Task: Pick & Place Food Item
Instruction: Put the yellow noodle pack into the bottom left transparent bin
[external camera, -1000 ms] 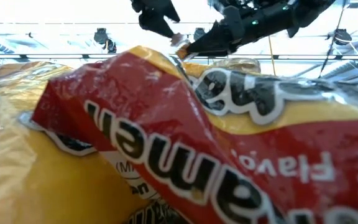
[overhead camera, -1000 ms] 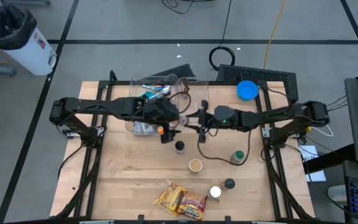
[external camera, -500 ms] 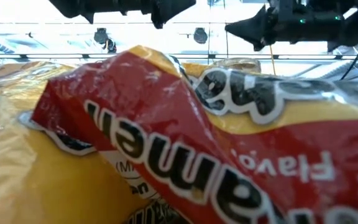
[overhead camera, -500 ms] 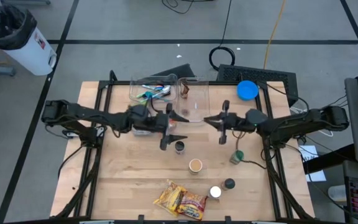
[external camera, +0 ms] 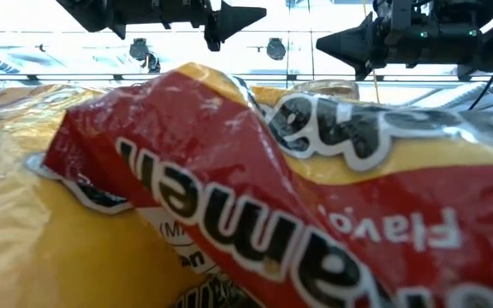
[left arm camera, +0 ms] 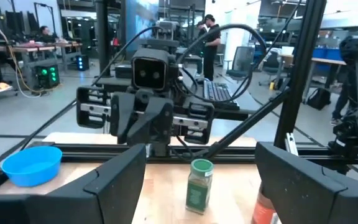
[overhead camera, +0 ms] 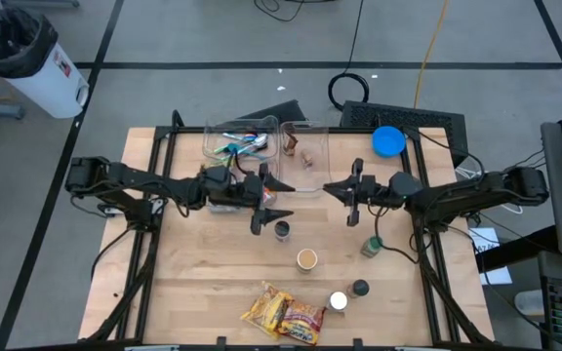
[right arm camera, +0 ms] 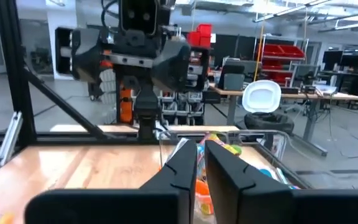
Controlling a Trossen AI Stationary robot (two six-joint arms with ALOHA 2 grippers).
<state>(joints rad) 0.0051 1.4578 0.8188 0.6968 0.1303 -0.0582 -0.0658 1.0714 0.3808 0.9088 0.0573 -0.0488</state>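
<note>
Brown food piece [overhead camera: 307, 156] lying in the clear bin [overhead camera: 317, 171], my left gripper [overhead camera: 266, 202] spread wide and empty, my right gripper [overhead camera: 349, 202] nearly closed, empty, both facing above the table [overhead camera: 203, 263].

A second earlier both grippers met over the clear bin [overhead camera: 305, 156] at the table's back edge; since then the left gripper [overhead camera: 273, 200] pulled back to its own side, fingers spread, and the right gripper [overhead camera: 338, 191] withdrew to its side with fingers nearly together. A small brown food item [overhead camera: 307, 157] came to lie in that bin (alongside the darker piece [overhead camera: 290, 144] already there).
</note>
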